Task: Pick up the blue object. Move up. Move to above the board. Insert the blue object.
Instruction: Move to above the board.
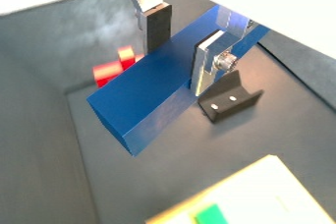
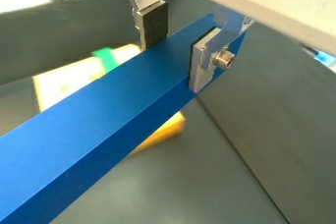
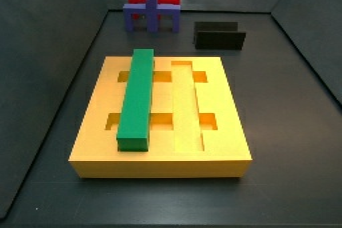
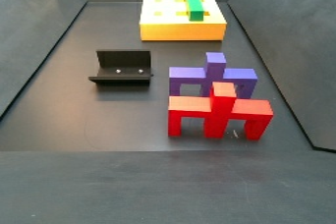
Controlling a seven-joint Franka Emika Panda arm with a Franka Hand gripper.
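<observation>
- Blue object (image 2: 105, 135) is filling both wrist views, with the pincer (image 2: 182, 41) clamping it across its width, lifted off the tabletop (image 3: 281, 187).
- Not showing up in either side view.
- I'd be keeping it level while heading over the board (image 3: 100, 137), lining up with a free groove.
- Green bar (image 3: 138, 97) is hogging one groove.
- Fixture (image 3: 221, 36) and the arch pieces (image 4: 217, 110) are sitting at 12 o'clock past the board, close together.
</observation>
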